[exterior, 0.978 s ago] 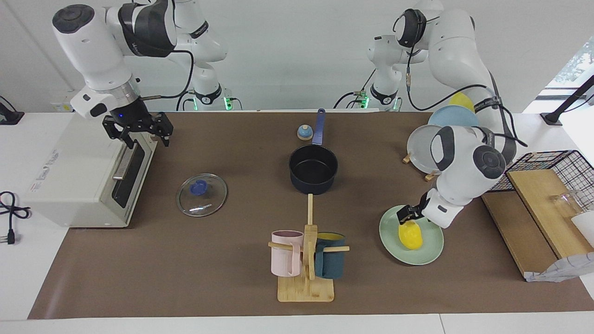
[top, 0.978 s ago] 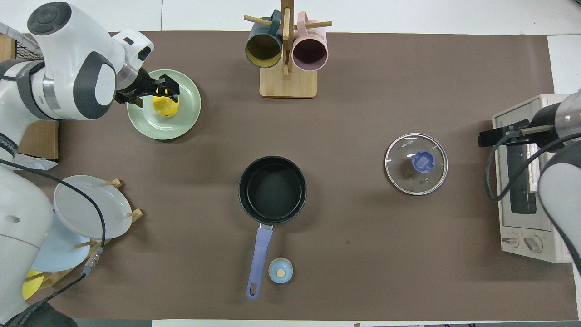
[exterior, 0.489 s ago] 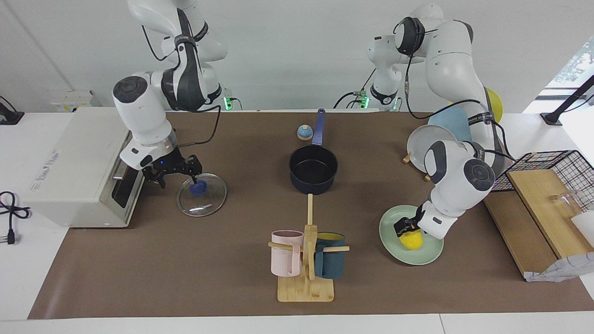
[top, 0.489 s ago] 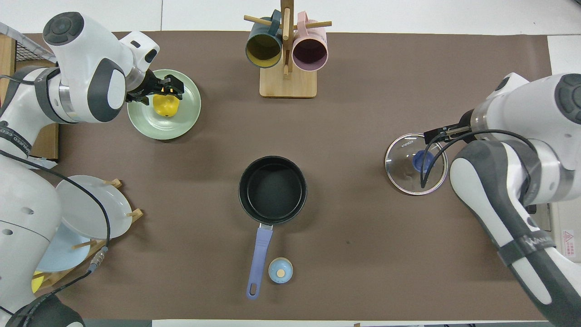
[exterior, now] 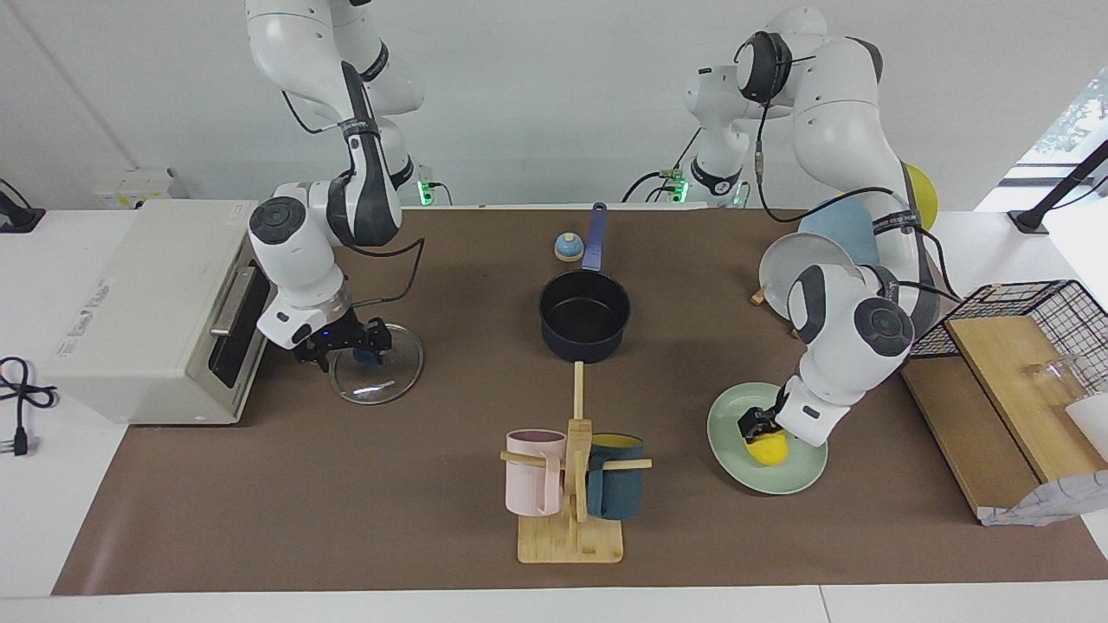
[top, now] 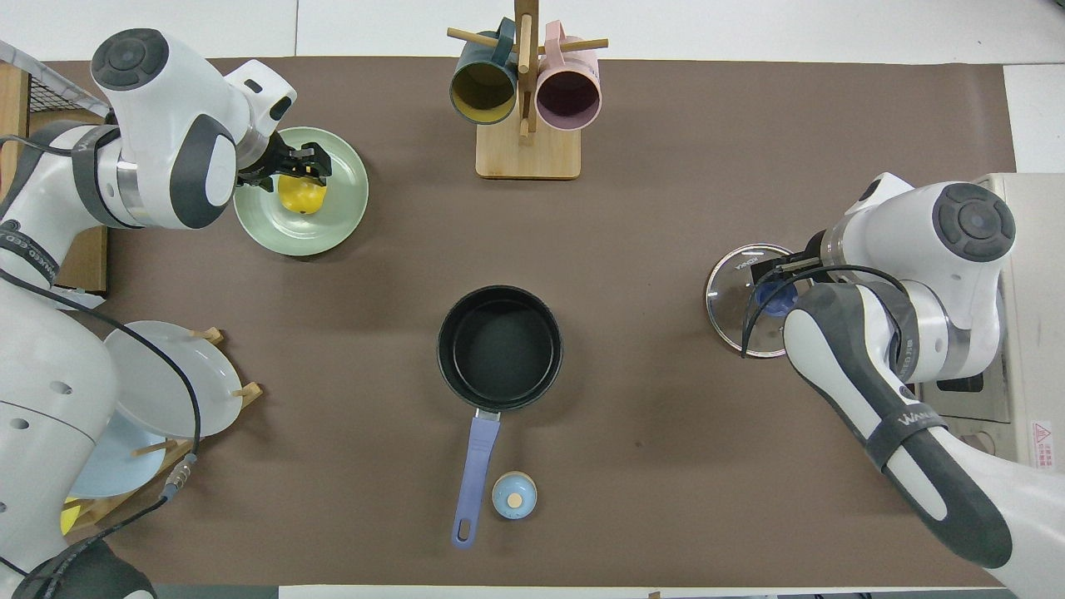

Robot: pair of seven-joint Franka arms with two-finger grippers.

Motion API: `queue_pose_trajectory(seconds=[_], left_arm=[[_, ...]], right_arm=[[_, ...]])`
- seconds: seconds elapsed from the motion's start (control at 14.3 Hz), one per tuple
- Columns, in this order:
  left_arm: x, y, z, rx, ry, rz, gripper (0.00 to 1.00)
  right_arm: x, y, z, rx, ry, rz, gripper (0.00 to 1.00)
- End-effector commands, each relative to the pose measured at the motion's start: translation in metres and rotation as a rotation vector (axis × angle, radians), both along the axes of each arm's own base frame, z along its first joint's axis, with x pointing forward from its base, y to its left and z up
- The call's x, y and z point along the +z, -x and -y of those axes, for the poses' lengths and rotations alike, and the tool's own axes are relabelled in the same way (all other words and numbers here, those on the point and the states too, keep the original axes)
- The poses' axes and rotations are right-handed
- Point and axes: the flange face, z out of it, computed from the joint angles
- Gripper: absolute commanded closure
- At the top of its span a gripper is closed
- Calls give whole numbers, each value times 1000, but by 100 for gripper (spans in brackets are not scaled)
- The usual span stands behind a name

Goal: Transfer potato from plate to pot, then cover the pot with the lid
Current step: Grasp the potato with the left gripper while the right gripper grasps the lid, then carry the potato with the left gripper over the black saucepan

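The yellow potato (exterior: 768, 449) (top: 301, 194) lies on the mint-green plate (exterior: 725, 430) (top: 337, 223) at the left arm's end of the table. My left gripper (exterior: 756, 430) (top: 301, 169) is down on the potato, open, with a finger on either side of it. The dark blue pot (exterior: 584, 317) (top: 499, 337) stands empty mid-table, its handle toward the robots. The glass lid (exterior: 385, 388) (top: 734, 287) lies flat beside the oven. My right gripper (exterior: 357, 344) (top: 778, 281) is low over the lid's blue knob (exterior: 367, 354), open and straddling it.
A white toaster oven (exterior: 130, 303) stands at the right arm's end. A wooden mug rack (exterior: 571, 484) with two mugs is farther from the robots than the pot. A small blue bell (exterior: 568, 248) sits beside the pot handle. A rack of upright plates (exterior: 801, 264) and a wire basket (exterior: 1030, 311) stand near the left arm.
My right arm swung from over the oven down to the lid's knob. My left gripper sank lower onto the potato. The potato, lid and pot have not moved.
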Motion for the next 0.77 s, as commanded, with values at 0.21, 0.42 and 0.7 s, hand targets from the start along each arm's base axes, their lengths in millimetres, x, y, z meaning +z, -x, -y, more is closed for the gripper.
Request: queue_pose_trajectory(seconds=[0.21,0.42,0.7], left_arm=[[-4,12,10,-25,-26,29,100],[54,10,17,-23,-12,-11,100],[206,66,46,64,108,44,100]], right_arm=[[-9,24,-25,3,-41,-25,0],[-9,25,-24,10,-41,-23,0],[-10,26,-24,12,-41,-28,0]])
